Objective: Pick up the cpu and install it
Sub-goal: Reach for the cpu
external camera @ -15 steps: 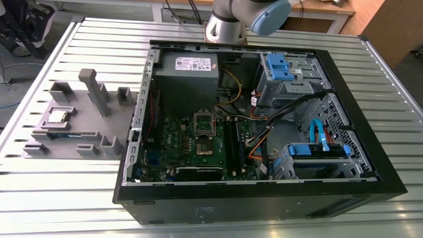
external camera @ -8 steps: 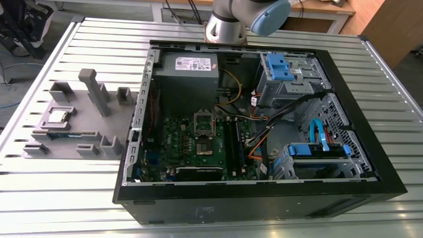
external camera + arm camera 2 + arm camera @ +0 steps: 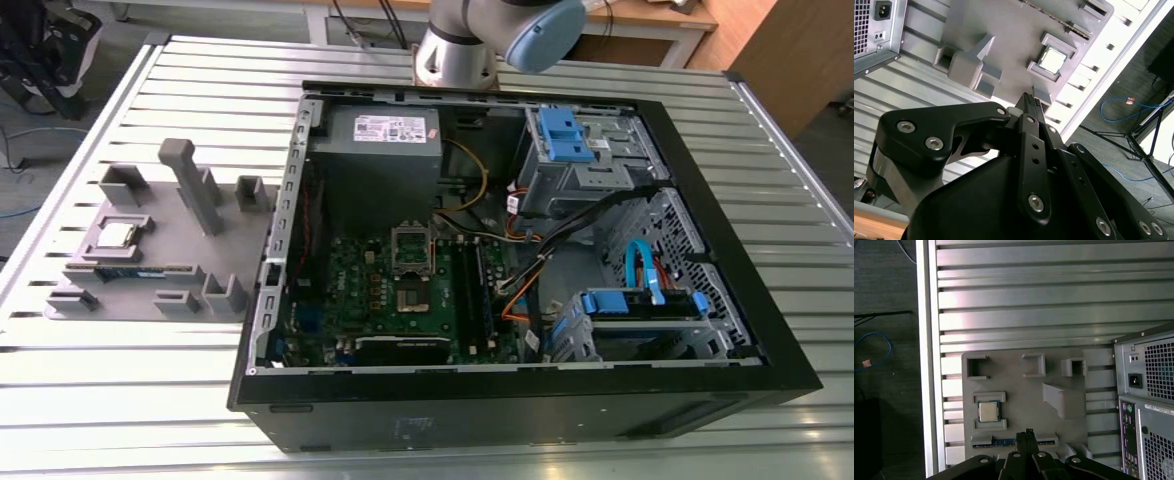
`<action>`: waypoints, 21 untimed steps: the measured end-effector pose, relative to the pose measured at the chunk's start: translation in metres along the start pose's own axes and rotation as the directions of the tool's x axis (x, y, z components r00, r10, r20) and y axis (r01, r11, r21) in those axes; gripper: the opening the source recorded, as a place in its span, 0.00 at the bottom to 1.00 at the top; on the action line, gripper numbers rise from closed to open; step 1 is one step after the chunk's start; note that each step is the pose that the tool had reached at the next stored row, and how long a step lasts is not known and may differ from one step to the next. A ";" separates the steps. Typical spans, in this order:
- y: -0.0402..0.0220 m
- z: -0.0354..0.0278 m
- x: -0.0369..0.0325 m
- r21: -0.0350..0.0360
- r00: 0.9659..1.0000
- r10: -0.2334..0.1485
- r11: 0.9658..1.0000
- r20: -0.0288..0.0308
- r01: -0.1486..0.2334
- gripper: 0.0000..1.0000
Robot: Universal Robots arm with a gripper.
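While the cpu [image 3: 118, 234] sits in its cradle on the grey holder tray [image 3: 158, 222], at the exterior view's left beside the open computer case [image 3: 534, 400], the gripper [image 3: 1027, 433] hangs above that tray, fingers pressed together on nothing. In both wrist views the cpu lies near the fingertips, clear of them.

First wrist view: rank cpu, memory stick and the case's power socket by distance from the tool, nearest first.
1. memory stick: in the tray slot beside the tool tip.
2. cpu: in its tray pocket, past the stick.
3. power socket: on the case rear, off the tray.
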State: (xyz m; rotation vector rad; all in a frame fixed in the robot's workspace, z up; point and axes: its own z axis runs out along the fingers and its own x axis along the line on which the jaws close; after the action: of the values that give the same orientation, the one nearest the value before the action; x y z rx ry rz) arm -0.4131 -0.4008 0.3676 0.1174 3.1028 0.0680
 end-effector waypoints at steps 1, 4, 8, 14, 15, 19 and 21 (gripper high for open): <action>-0.0001 0.0005 0.0011 0.000 1.000 0.000 1.000 0.000 0.000 0.11; -0.0005 0.0021 0.0045 0.000 1.000 0.000 1.000 0.000 0.000 0.11; -0.0009 0.0049 0.0086 0.000 1.000 0.000 1.000 0.000 0.000 0.11; -0.0014 0.0115 0.0113 0.000 1.000 0.000 1.000 0.000 0.000 0.11; -0.0015 0.0127 0.0117 0.000 1.000 0.000 1.000 0.000 0.000 0.11; -0.0018 0.0179 0.0130 0.000 1.000 0.000 1.000 0.000 0.000 0.11; -0.0019 0.0203 0.0138 0.000 1.000 0.000 1.000 0.000 0.000 0.11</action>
State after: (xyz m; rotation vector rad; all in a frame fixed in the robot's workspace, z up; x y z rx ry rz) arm -0.4262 -0.4008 0.3468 0.1173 3.1029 0.0675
